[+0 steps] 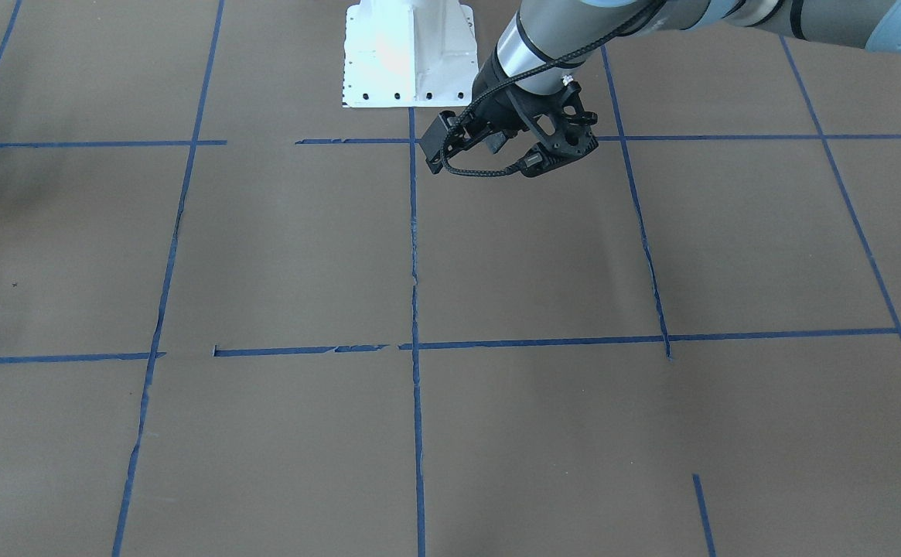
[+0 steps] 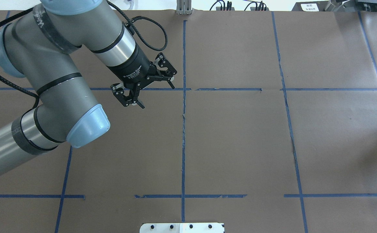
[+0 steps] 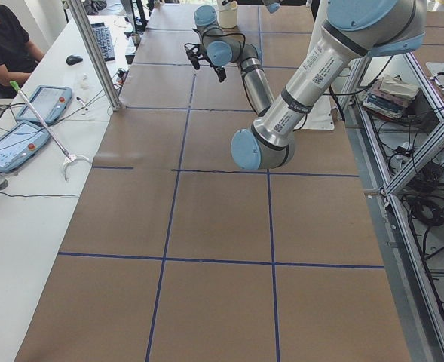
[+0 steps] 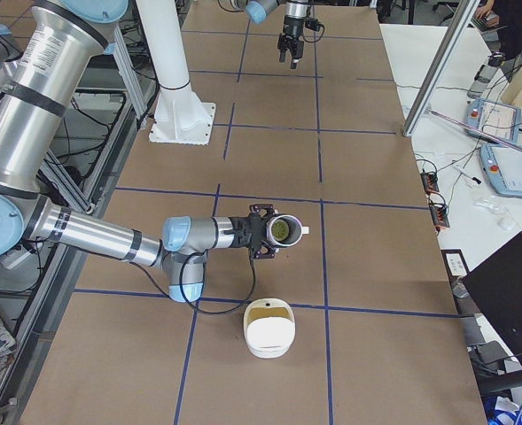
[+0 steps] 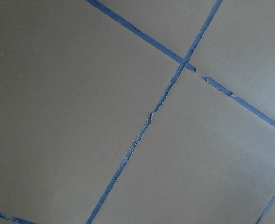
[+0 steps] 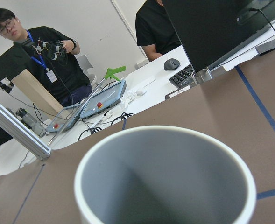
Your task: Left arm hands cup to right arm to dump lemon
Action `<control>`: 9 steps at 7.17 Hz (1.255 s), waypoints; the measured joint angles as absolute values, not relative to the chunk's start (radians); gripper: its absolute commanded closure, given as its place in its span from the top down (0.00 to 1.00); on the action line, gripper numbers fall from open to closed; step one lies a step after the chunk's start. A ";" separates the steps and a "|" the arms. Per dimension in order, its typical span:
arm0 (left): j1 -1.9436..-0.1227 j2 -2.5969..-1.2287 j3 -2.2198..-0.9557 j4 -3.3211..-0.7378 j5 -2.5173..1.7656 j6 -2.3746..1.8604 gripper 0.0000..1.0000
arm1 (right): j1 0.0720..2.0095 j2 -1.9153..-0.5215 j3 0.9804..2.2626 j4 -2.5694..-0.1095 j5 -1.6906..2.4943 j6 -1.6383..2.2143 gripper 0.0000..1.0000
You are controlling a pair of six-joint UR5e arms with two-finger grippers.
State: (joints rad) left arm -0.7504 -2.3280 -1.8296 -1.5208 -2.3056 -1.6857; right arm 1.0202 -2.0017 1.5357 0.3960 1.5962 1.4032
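Observation:
My left gripper [image 2: 157, 97] is open and empty above the brown table, near a blue tape crossing. It also shows in the front view [image 1: 489, 158], far off in the right-side view [image 4: 289, 53] and in the left-side view [image 3: 206, 64]. The left wrist view shows only bare table and tape. The cup [image 4: 292, 221] is at the tip of my right gripper [image 4: 262, 233], tilted, with the lemon [image 4: 280, 231] inside. That gripper is shut on the cup. In the right wrist view the cup's grey inside [image 6: 165, 186] fills the bottom, and the lemon is hidden.
A white container [image 4: 269, 329] with a yellowish inside stands on the table just in front of the cup. The white robot pedestal [image 1: 407, 54] is at the table's back edge. Operators, tablets [image 3: 44, 102] and an aluminium post [image 4: 438, 71] are along the far side.

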 measured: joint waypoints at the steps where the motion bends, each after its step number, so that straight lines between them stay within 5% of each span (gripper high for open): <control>1: -0.750 -2.328 -1.829 -1.523 -2.306 -1.686 1.00 | 1.058 -2.001 1.507 0.433 1.611 1.530 0.27; 9: -0.748 -2.335 -1.838 -1.527 -2.306 -1.712 1.00 | 1.331 -1.941 1.246 0.636 1.814 2.381 0.27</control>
